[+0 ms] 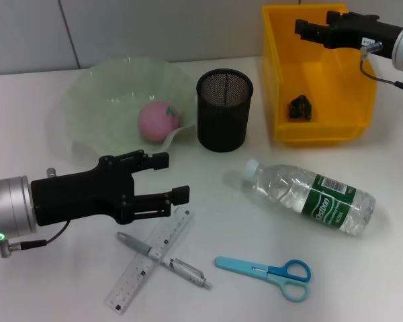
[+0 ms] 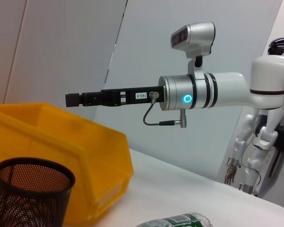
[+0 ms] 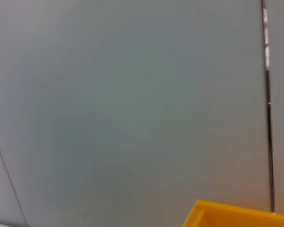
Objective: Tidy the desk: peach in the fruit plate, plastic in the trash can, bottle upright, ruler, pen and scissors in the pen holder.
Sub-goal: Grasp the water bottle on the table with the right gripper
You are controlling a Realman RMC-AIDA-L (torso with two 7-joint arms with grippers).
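We use the black mesh pen holder (image 1: 224,111) as our marker. It stands upright in the middle of the white desk (image 1: 40,288).

Just to the left of the pen holder is the pale green fruit plate (image 1: 87,100), and the pink peach (image 1: 159,120) sits inside it.

To the right of the pen holder is the yellow trash can (image 1: 319,131). A small dark green bit of plastic (image 1: 301,107) lies on its floor. Our right gripper (image 1: 314,28) hangs over the trash can's back part. Its fingers are spread wide and hold nothing.

In front of the pen holder and to the right, the bottle (image 1: 310,195) lies on its side, with its white cap nearest the holder.

In front of the pen holder and to the left, our left gripper (image 1: 169,177) hangs over the desk. Its fingers are wide apart and hold nothing. Right by it the clear ruler (image 1: 150,260) lies with the pen (image 1: 165,259) across it. The blue scissors (image 1: 267,273) lie flat, well in front of the holder.
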